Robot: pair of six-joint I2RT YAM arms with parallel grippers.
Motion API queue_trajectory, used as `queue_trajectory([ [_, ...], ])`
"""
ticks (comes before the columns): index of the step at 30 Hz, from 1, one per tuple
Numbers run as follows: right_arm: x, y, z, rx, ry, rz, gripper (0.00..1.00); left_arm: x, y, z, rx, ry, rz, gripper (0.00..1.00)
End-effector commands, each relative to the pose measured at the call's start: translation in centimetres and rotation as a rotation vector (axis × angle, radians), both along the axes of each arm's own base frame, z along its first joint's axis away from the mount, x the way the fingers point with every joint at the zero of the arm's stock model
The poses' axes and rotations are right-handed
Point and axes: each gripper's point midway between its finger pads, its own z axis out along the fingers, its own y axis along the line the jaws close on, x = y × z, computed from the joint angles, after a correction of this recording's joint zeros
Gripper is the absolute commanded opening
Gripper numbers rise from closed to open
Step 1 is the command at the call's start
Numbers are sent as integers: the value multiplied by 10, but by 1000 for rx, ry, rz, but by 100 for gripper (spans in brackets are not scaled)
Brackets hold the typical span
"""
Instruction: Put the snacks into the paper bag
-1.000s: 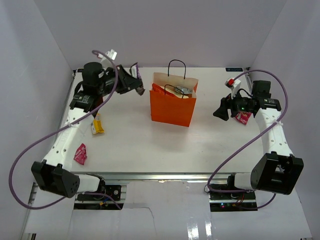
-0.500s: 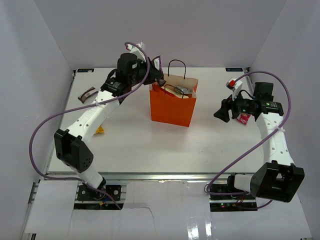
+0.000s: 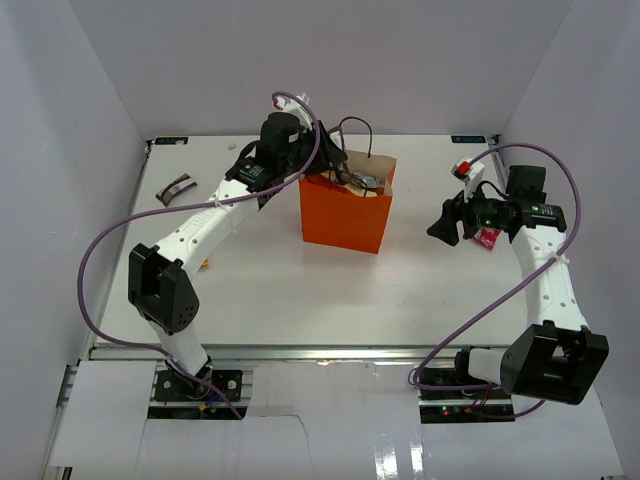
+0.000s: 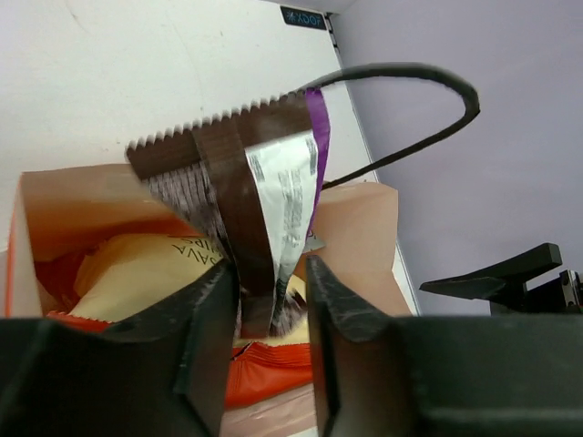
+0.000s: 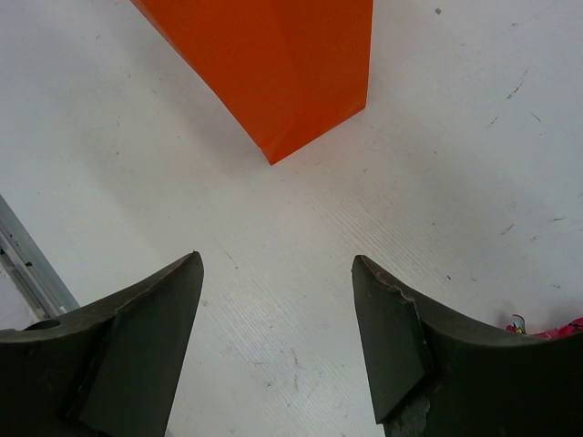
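Partway through our bagging
Dark brown bar between left gripper's jaws above orange paper bag, grip unclear; right gripper open, empty; pink packet remains.

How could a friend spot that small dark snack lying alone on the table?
From the upright orange paper bag on the white table, look left, past the left arm, towards the far corner. The small dark brown wrapped bar lies flat there, the only dark one on the tabletop, unlike the yellow packet and the pink packet.

Orange paper bag, brown purple-edged wrapper, seemingly pink packet, white table
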Motion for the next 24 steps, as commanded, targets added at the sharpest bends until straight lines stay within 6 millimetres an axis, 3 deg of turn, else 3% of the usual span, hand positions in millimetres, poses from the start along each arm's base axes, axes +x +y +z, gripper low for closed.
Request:
queue_trajectory([
  [1, -2, 1, 5, 17, -7, 2, 73, -4, -11, 26, -65, -33, -34, 47],
  [3, -1, 0, 5, 13, -8, -2, 73, -7, -14, 34, -73, -47, -57, 53],
  [5, 0, -2, 4, 3, -3, -14, 73, -10, -13, 42, -76, -64, -64, 66],
  [10, 14, -18, -3, -13, 60, -177, 73, -17, 4, 74, -47, -173, -33, 79],
  [11, 25, -32, -4, -52, 42, -260, 73, -21, 13, 87, -45, -206, -9, 81],
  [13, 37, -56, -12, -90, 80, -455, 73, -27, 23, 95, -20, -243, 9, 84],
  [14, 46, -68, -10, -106, 60, -531, 73, -34, 35, 110, -19, -280, 40, 85],
  [15, 50, -78, -11, -120, 62, -605, 73, -38, 43, 105, 0, -278, 58, 86],
  [16, 55, -101, -16, -156, 76, -763, 73, -43, 50, 106, 17, -293, 67, 86],
  [17, 62, -114, -14, -174, 49, -836, 73, -53, 71, 122, 18, -330, 134, 89],
  [18, 64, -125, -24, -203, 62, -896, 77, -58, 79, 102, 57, -303, 151, 91],
  [19, 62, -150, -28, -280, 59, -1031, 82, -64, 89, 99, 72, -306, 174, 92],
  [20, 62, -159, -33, -309, 69, -1073, 85, -71, 100, 94, 85, -302, 200, 94],
  [21, 63, -167, -38, -338, 78, -1100, 87, -88, 120, 102, 82, -321, 245, 97],
  [22, 63, -183, -50, -403, 105, -1170, 92, -94, 129, 73, 124, -278, 261, 98],
  [23, 64, -192, -57, -405, 133, -1215, 94, -103, 139, 60, 139, -244, 279, 98],
  [24, 65, -195, -74, -422, 193, -1219, 95, -119, 159, 62, 130, -253, 327, 98],
])
